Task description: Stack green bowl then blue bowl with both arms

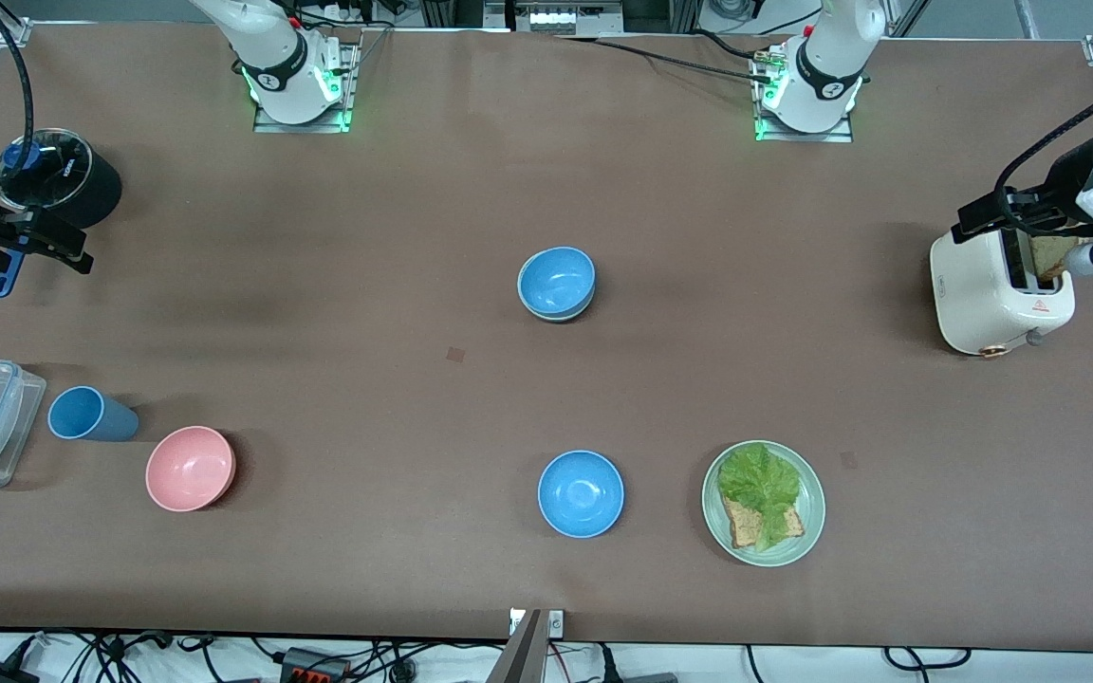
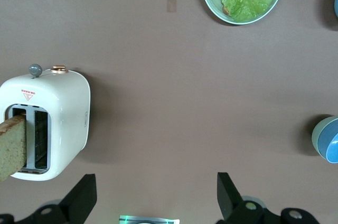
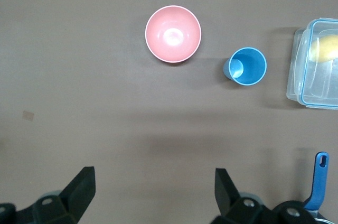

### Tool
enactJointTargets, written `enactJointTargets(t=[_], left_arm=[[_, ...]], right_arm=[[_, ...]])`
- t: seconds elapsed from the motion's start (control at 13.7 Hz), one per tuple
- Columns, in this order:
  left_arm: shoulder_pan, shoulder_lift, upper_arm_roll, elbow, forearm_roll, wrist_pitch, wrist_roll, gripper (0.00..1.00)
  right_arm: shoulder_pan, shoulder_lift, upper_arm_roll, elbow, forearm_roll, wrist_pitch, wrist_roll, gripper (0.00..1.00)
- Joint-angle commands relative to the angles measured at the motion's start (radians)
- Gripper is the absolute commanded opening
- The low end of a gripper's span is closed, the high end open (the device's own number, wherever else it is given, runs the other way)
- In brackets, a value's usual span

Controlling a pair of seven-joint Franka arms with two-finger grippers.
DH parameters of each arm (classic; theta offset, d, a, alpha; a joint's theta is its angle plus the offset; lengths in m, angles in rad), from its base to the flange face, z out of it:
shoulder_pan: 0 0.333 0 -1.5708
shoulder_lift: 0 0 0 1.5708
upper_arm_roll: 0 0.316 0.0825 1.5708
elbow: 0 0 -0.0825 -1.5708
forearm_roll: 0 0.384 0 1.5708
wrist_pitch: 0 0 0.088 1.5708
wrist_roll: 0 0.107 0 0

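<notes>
At the right arm's end of the table, the right gripper (image 3: 153, 174) is held above bare tabletop with its fingers spread wide and nothing between them. A pink bowl (image 3: 173, 34), a blue cup (image 3: 247, 66) and a clear box (image 3: 317, 63) lie ahead of it, all well apart from it.

Toward the table's middle, far from either gripper, the green bowl (image 2: 316, 137) is found with a blue bowl (image 1: 556, 280) already nested in it, so that only a thin pale edge is shown beneath. A second blue bowl (image 1: 581, 493) sits alone, nearer the front camera, beside a plate (image 1: 812, 531) of lettuce and toast.

Over the toaster (image 2: 63, 123) at the left arm's end, the left gripper (image 2: 156, 179) is likewise held open and empty, and a slice of toast (image 2: 11, 147) stands in the slot just beside it.

The bowls are judged light, stiff and smooth, probably plastic, so slipping is more likely than breaking. A hold is best taken on the rim, one finger inside the wall and one outside. The nested pair may lift together or shift if it is nudged.
</notes>
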Motion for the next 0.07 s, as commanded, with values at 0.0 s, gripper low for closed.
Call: enactJointTargets(t=[0.0], left_arm=[[-0.01, 0.007, 0.004, 0.018, 0.02, -0.019, 0.006, 1.0]], right_arm=[[-0.006, -0.01, 0.007, 0.004, -0.007, -0.015, -0.007, 1.0]])
